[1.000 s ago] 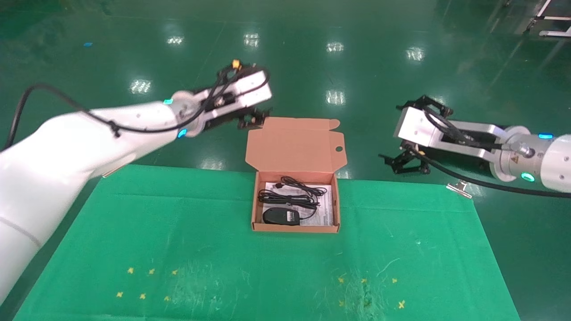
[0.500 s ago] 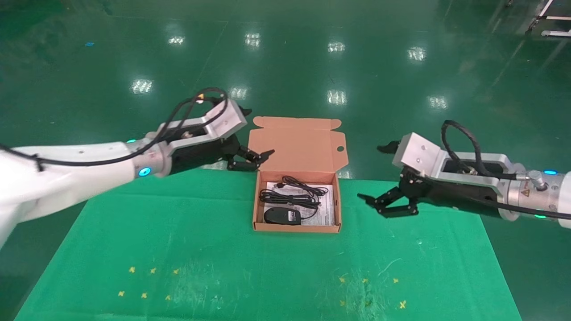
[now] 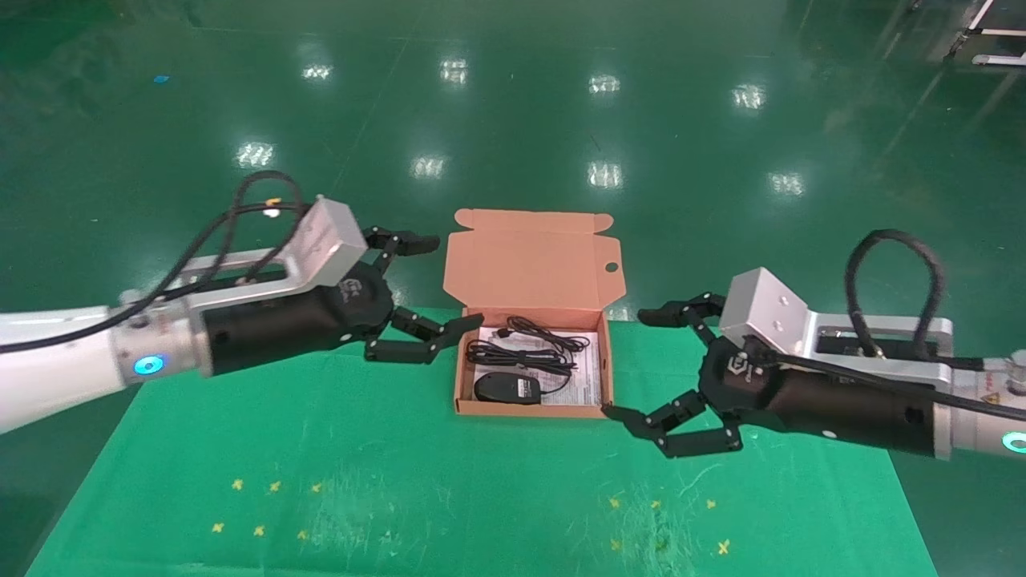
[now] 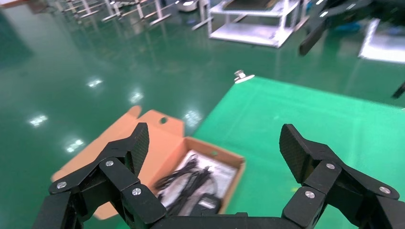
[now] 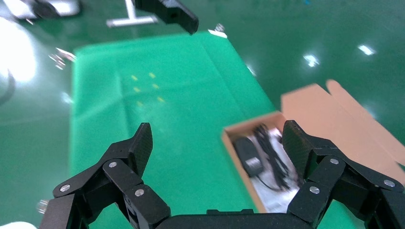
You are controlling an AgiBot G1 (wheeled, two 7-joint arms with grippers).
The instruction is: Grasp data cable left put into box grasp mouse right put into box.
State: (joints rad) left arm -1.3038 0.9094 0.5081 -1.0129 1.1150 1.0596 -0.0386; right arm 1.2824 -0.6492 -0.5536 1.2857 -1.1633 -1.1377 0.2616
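Since both items already lie inside the shallow orange-brown cardboard box, we judge packing done | thin black looped data cable far, black oval mouse near | left gripper, right gripper flank it, jaws apart, empty

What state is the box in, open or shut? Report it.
Open. The box has its flap lid folded back behind it, leaving the mouse and data cable visible inside.

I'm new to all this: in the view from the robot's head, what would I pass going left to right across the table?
left gripper → box with the mouse and data cable inside → right gripper
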